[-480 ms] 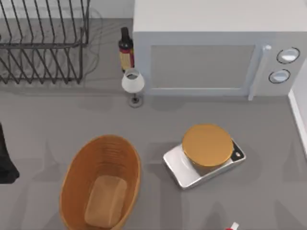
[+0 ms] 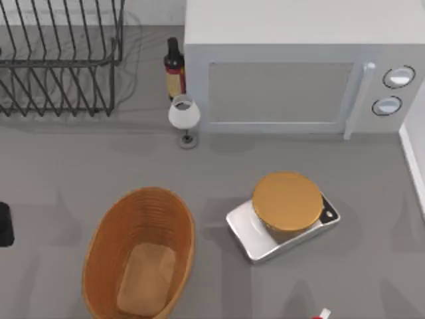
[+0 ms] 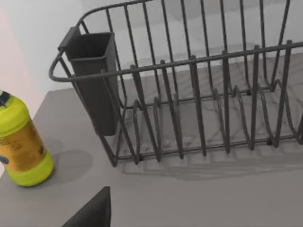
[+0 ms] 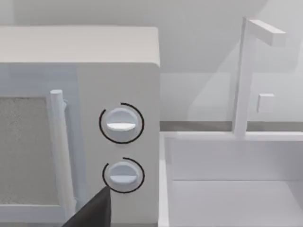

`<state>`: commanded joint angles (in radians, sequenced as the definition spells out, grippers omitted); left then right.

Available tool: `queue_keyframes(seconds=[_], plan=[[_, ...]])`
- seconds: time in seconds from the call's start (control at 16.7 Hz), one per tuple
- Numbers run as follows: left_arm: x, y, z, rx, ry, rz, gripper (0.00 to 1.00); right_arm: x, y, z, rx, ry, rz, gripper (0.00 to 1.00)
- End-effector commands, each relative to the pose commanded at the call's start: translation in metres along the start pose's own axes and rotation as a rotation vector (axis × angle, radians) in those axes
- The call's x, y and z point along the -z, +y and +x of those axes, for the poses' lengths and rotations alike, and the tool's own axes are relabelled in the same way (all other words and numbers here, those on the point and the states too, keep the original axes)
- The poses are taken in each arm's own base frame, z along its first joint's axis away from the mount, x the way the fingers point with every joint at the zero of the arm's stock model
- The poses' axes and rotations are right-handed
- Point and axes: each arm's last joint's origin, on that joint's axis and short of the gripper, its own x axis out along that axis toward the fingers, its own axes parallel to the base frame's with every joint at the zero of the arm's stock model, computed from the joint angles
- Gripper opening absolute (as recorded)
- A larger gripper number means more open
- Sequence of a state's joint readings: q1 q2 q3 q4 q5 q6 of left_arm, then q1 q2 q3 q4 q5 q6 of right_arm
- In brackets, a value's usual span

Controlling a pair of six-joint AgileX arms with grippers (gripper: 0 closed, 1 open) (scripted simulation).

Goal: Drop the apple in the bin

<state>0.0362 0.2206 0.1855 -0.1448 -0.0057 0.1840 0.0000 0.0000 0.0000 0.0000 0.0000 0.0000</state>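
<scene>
The apple is out of view. The bin point(image 2: 106, 229) is an oval orange-brown wicker basket with a paler tan bottom, standing at the front left of the table with nothing inside. A dark bit of my left arm point(image 2: 4, 224) sits at the table's left edge, well left of the bin. In the left wrist view a dark part of my left gripper point(image 3: 92, 213) hangs over bare grey table near a wire rack. A dark part of my right gripper point(image 4: 92, 210) faces the microwave's knobs in the right wrist view.
A black wire dish rack point(image 2: 60, 60) stands back left, with a dark bottle point(image 2: 174, 66) and a small white wine glass beside a white microwave point(image 2: 299, 66). An orange-topped cylinder on a silver scale point(image 2: 285, 212) sits right of the bin. A tiny red-and-white thing point(image 2: 321, 314) lies at the front edge. A yellow-green bottle point(image 3: 21, 142) stands near the rack.
The dark part of my left arm at the table's left edge has drawn back to the left and shows much smaller. Nothing else has moved.
</scene>
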Motion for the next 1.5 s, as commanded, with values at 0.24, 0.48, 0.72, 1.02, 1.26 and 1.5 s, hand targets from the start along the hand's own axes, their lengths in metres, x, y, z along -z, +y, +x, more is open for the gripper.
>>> queue_keyframes(seconds=[0.24,0.48,0.72,1.02,1.26,1.5], plan=[[-0.030,0.012,0.025,0.058,0.308,0.225,1.00,0.000,0.000,0.000,0.000,0.000,0.000,1.00],[-0.043,0.025,0.077,0.237,0.673,0.445,1.00,0.000,0.000,0.000,0.000,0.000,0.000,1.00],[-0.040,0.039,0.132,0.481,0.939,0.611,1.00,0.000,0.000,0.000,0.000,0.000,0.000,1.00],[-0.021,0.054,0.188,0.758,1.113,0.723,1.00,0.000,0.000,0.000,0.000,0.000,0.000,1.00],[-0.012,0.060,0.208,0.862,1.152,0.756,1.00,0.000,0.000,0.000,0.000,0.000,0.000,1.00],[-0.012,0.060,0.209,0.867,1.154,0.758,1.00,0.000,0.000,0.000,0.000,0.000,0.000,1.00]])
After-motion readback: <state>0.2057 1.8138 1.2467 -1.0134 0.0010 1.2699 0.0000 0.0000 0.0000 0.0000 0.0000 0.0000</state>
